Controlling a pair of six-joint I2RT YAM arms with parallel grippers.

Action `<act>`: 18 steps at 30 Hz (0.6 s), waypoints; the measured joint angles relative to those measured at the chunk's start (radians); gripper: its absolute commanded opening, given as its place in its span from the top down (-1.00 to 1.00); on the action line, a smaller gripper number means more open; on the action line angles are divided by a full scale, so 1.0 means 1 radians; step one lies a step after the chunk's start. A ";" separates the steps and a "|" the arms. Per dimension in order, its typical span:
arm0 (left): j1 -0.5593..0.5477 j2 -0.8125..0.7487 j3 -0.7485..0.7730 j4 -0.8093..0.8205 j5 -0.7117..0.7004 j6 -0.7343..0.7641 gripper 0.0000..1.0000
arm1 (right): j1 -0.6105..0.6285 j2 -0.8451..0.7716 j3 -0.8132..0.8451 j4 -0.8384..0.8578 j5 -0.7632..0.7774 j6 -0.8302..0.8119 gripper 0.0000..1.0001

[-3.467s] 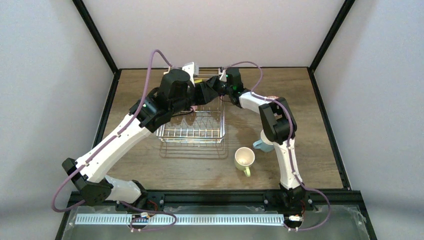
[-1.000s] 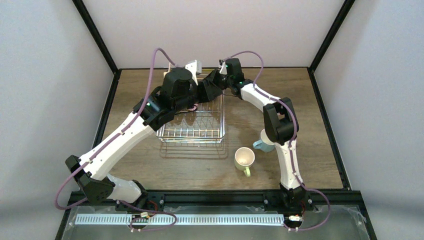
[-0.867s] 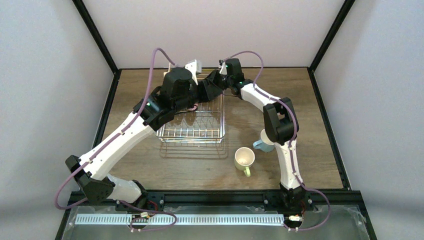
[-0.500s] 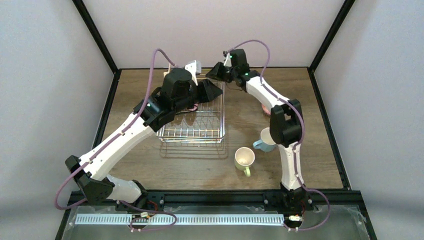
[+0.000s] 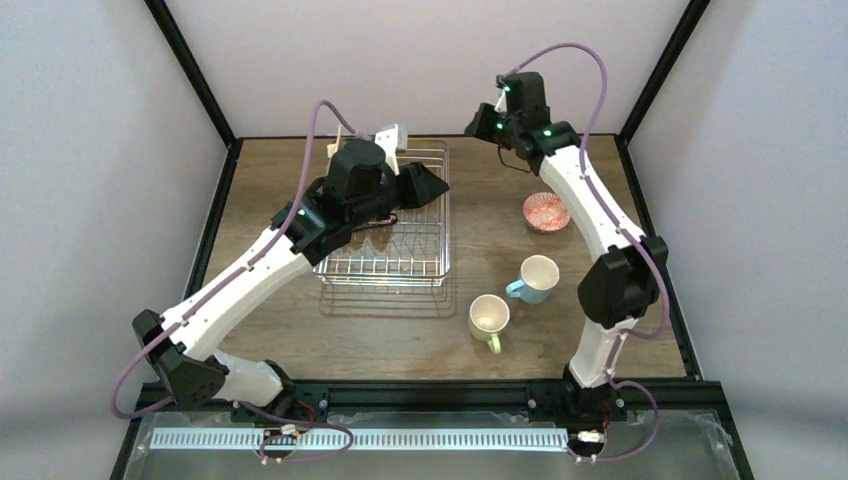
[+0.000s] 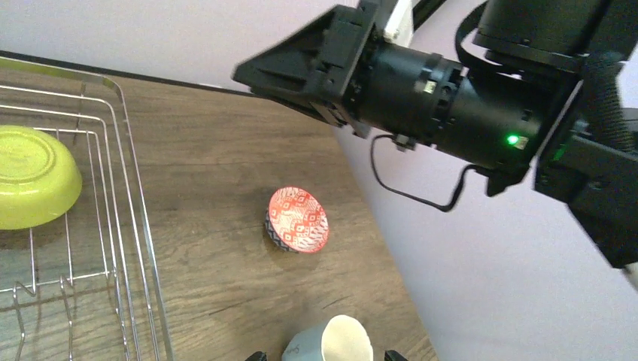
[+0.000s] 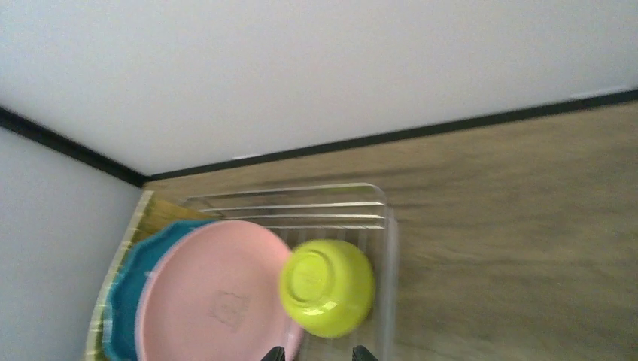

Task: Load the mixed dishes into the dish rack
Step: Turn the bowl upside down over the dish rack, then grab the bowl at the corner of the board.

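The dish rack (image 5: 385, 268) stands at the table's middle left. In the right wrist view it (image 7: 301, 204) holds a pink plate (image 7: 218, 301) on edge, a teal plate (image 7: 124, 297) behind it, and a lime bowl (image 7: 327, 286) leaning bottom-up against the pink plate. My right gripper (image 5: 478, 125) hangs high at the back, to the right of the rack, open and empty. Above the rack's far right corner my left gripper (image 5: 432, 183) stands open with nothing in it. A light-blue mug (image 5: 535, 278) and a pale yellow-green mug (image 5: 489, 318) stand on the table.
A small red patterned bowl (image 5: 546, 211) sits on the wood at the right, beyond the mugs. The left wrist view shows it (image 6: 299, 219) below my right arm's black wrist (image 6: 421, 86). Black frame posts and pale walls close in the table.
My right arm has lifted off the rack and swung up and back to the right, leaving the lime bowl in the rack and uncovering the red bowl. The left arm has barely moved.
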 measured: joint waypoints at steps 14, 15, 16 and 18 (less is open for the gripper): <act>0.000 0.000 -0.068 0.033 0.071 0.012 -0.78 | -0.043 -0.089 -0.298 -0.266 0.277 -0.050 -0.02; 0.000 0.000 -0.070 0.033 0.074 0.013 -0.78 | -0.043 -0.088 -0.307 -0.279 0.292 -0.052 -0.02; 0.000 0.000 -0.072 0.033 0.075 0.013 -0.78 | -0.043 -0.088 -0.312 -0.289 0.306 -0.052 -0.03; 0.000 0.000 -0.074 0.032 0.076 0.016 -0.79 | -0.043 -0.087 -0.315 -0.302 0.331 -0.052 -0.03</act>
